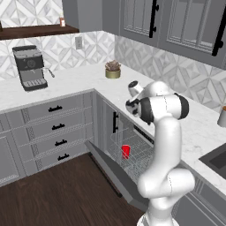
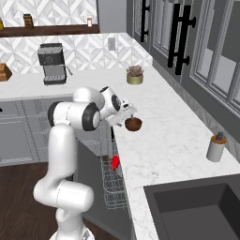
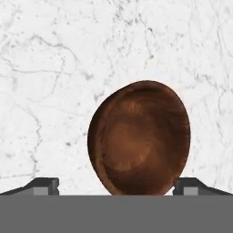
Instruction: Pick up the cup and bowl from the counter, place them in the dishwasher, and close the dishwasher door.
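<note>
Bowl (image 3: 139, 136) is sitting upright on the white marble bench (image 3: 54, 68), close to the bench's front edge above the open dishwasher (image 1: 132, 152) — in the hand view it is lying at six o'clock, low between the two fingertips (image 3: 44, 184). The hand (image 2: 127, 114) is hovering just beside it in the right base view, at about ten o'clock from the bowl. Its fingers are standing wide apart, one on each side of the bowl, holding nothing.

The bowl is looking stiff and wood-like, probably light and unlikely to break, though its rounded outer wall is likely to be slippery under flat pads. The rim seems the best place to take hold — one finger inside, one outside — or else a pinch straight across the widest part of the wall. It is empty.

The dishwasher door (image 1: 112, 176) is hanging open and tilted down toward the floor, at seven o'clock from the wire rack (image 1: 139, 154). The cup (image 1: 126, 152) is already resting in that rack, leaning a little; otherwise the rack is looking bare. By my reading, the cup's part is done, and the bowl and the door are remaining.
</note>
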